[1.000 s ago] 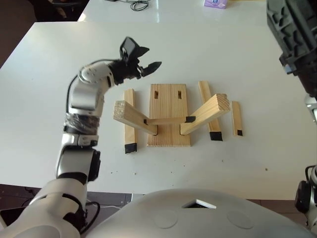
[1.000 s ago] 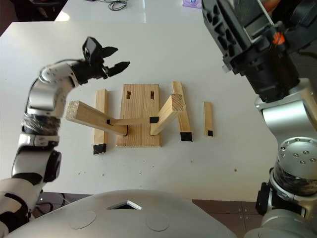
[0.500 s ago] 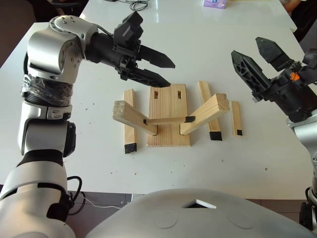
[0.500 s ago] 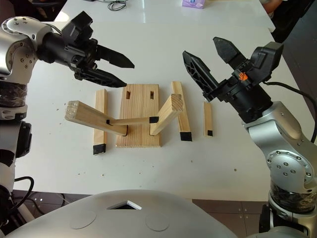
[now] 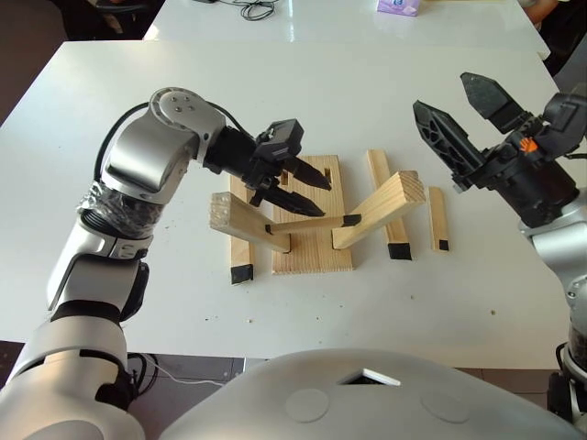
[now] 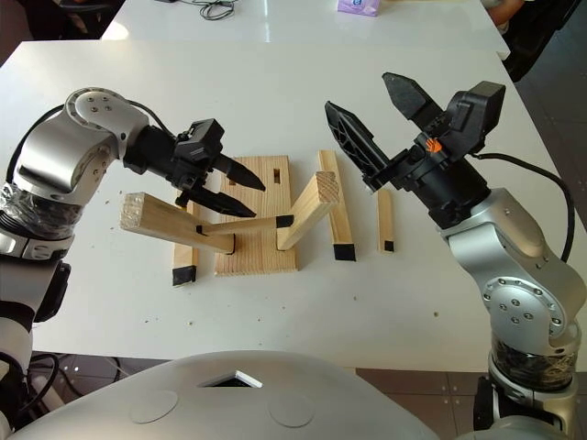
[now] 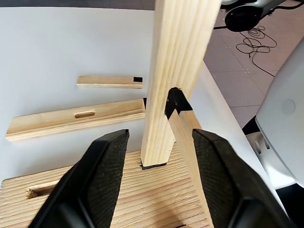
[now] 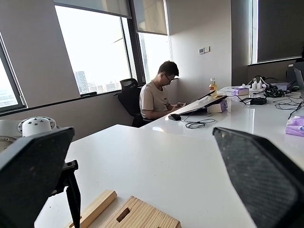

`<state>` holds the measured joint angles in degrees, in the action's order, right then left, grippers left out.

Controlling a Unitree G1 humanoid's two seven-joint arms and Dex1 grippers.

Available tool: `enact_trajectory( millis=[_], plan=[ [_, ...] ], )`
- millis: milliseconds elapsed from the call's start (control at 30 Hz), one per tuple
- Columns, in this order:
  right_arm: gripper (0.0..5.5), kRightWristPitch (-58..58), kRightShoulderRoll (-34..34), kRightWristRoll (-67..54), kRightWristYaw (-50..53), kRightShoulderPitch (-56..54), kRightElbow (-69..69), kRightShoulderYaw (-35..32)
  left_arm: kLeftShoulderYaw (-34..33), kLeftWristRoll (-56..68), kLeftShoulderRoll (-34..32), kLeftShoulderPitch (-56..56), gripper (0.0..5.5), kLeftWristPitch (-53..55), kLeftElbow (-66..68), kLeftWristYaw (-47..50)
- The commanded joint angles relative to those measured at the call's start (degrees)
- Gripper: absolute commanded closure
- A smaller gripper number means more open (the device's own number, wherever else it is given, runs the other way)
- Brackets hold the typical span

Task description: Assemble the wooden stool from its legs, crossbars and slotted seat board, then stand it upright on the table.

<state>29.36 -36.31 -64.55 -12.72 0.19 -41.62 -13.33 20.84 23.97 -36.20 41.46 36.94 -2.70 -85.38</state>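
Left eye view shows the left gripper (image 5: 309,194), fingers apart, just above the slotted seat board (image 5: 312,247), which lies flat on the table (image 5: 110,110) bearing two slanting legs (image 5: 381,209) joined by a crossbar (image 5: 307,223), while the right gripper (image 5: 442,93), spread wide, hangs off to the right.

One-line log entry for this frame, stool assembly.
left gripper open over seat board | right gripper open, raised above table | two legs tilted in board, joined by crossbar | assembly incomplete
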Motion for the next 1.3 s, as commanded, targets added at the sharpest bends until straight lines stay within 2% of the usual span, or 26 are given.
enact_trajectory(
  millis=[33, 367, 767, 1300],
  plan=[
    [0.1, 0.9, 0.42, 0.85, -0.04, -1.03, -0.25, 0.72, 0.67, -0.25, 0.71, 0.67, 3.02, 0.28, -0.23, 0.56],
    [0.1, 1.6, 0.69, 1.03, 0.07, -1.24, -0.36, 1.14, 0.98, 1.15, 0.94, 1.27, 3.02, 2.03, -1.49, -1.18],
    [0.1, 1.95, 0.8, 2.1, 0.7, -2.06, -1.17, 2.84, 3.37, -1.85, 1.5, 0.08, 3.02, -1.11, 0.64, -0.35],
    [0.1, 2.95, 1.07, 3.41, 1.18, -1.65, -3.3, 4.46, 6.9, -4.08, -0.14, -5.0, 3.02, -0.38, 4.49, 1.42]
  ],
)
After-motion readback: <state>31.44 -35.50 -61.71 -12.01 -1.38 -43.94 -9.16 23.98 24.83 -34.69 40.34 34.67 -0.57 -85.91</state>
